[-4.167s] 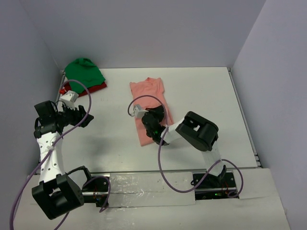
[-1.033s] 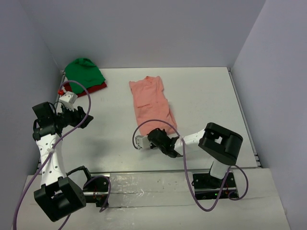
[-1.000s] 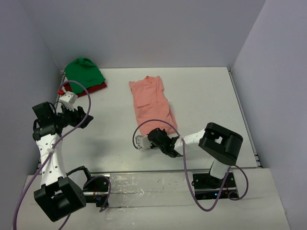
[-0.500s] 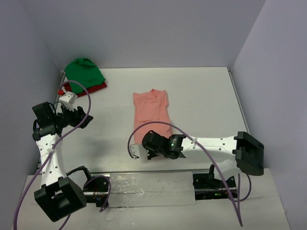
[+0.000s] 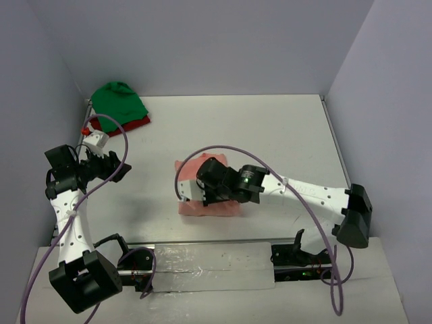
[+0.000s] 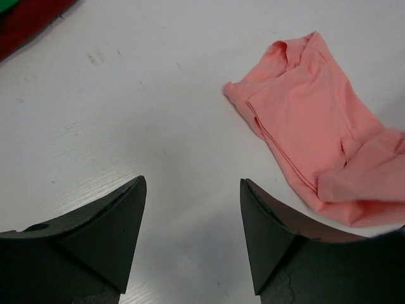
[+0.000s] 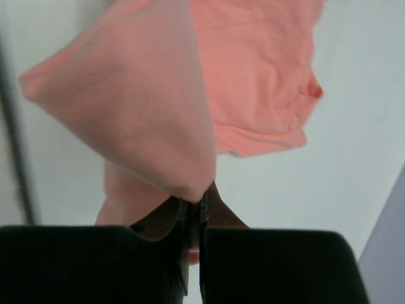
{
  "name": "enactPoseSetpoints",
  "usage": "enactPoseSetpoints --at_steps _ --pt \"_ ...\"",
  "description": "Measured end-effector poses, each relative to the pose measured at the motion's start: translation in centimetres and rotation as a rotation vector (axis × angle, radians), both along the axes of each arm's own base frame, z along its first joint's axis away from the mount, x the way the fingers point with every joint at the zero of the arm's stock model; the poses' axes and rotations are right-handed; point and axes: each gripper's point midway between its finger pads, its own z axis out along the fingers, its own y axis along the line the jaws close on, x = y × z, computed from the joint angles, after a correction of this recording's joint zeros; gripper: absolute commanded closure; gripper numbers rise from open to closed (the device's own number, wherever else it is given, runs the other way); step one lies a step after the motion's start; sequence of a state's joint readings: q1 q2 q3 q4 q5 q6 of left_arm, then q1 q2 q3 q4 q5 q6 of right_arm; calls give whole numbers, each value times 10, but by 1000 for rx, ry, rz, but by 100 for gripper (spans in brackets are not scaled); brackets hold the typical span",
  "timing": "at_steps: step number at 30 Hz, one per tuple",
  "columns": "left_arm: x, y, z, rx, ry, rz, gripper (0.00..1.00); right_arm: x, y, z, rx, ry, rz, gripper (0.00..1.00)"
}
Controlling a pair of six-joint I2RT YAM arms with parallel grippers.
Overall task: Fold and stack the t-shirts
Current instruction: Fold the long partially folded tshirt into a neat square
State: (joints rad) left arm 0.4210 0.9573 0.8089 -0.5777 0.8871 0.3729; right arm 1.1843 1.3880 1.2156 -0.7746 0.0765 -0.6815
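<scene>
The salmon-pink t-shirt (image 5: pixel 202 206) lies bunched near the table's front middle. My right gripper (image 5: pixel 204 183) is shut on a fold of it and holds that fold lifted over the rest of the cloth. In the right wrist view the cloth (image 7: pixel 152 107) drapes from the closed jaws of the right gripper (image 7: pixel 195 201). My left gripper (image 5: pixel 120 165) is open and empty at the left, apart from the shirt. In its wrist view the left gripper (image 6: pixel 193 190) faces bare table, and the shirt (image 6: pixel 310 126) lies to the right. The green t-shirt (image 5: pixel 118 101) lies on the dark red one (image 5: pixel 135 123) at the back left corner.
Grey walls enclose the white table (image 5: pixel 283 135) on the left, back and right. A metal rail (image 5: pixel 202 253) runs along the near edge between the arm bases. The right arm's cable (image 5: pixel 223 150) loops above the shirt.
My right gripper has risen from the table with the shirt's near edge and moved slightly left. The shirt, earlier laid out long, is now bunched. The left arm has not moved.
</scene>
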Motion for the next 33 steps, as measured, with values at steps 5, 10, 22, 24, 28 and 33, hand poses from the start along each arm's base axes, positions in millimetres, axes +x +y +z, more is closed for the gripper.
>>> enactPoseSetpoints --at_steps 5,10,22,24,28,33 --pt "-1 -1 0 -2 0 -4 30 69 1 -9 -47 -86 -116 100" --pt "-2 -2 0 -5 3 -7 30 107 15 -24 -98 -150 -122 100" --pt "-3 -3 0 -8 5 -14 30 177 72 -41 -20 -386 -89 30" --pt "-3 -2 0 -7 1 -13 30 205 76 -44 29 -464 -149 22" --pt "-4 -3 2 -9 -6 -19 30 278 60 -50 115 -650 -386 21" --pt "-6 -5 1 -11 -4 -30 30 323 13 -36 172 -828 -663 23"
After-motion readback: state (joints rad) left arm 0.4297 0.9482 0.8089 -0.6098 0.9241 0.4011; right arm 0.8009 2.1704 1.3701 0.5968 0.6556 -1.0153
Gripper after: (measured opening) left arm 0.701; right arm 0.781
